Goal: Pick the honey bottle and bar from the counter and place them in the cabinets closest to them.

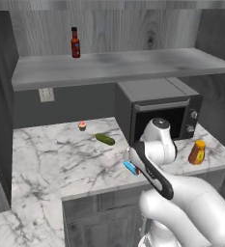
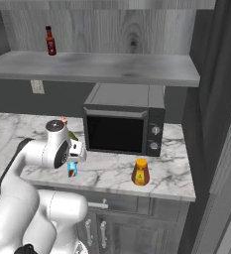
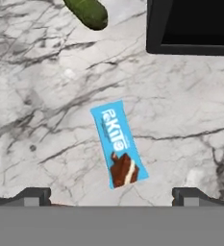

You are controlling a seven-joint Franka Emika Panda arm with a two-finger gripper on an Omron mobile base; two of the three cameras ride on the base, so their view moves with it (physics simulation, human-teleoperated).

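The gripper [image 3: 111,194] hangs above the counter [image 1: 61,159] with its 2 jaws spread fully apart and nothing between them. In the hand view the 2 dark fingertips [image 3: 32,196] stand at the bottom edge, one to either side, with bare marble between.

The bar [image 3: 118,143] lies flat on the marble directly below the hand, clear of both fingertips. Its blue wrapper runs at a slant, with the dark chocolate-printed end nearest the gripper. In the left base view the bar [image 1: 130,167] shows as a sliver of blue beside the arm's wrist, near the counter's front edge; in the right base view the bar [image 2: 72,169] sits just under the hand.

The honey bottle [image 1: 197,152] stands upright on the counter near the front edge, in front of the microwave's [image 1: 162,108] control-panel side and well apart from the bar. The right base view shows the honey bottle [image 2: 140,172] on the same spot.

A green pickle-like vegetable [image 1: 104,139] lies on the marble beyond the bar, apart from it. A small cupcake [image 1: 82,126] sits farther back. A dark-red sauce bottle [image 1: 75,43] stands upright on the open cabinet shelf [image 1: 109,67] above the counter. Lower cabinet doors with silver bar handles [image 2: 103,233] close off the space under the slab.
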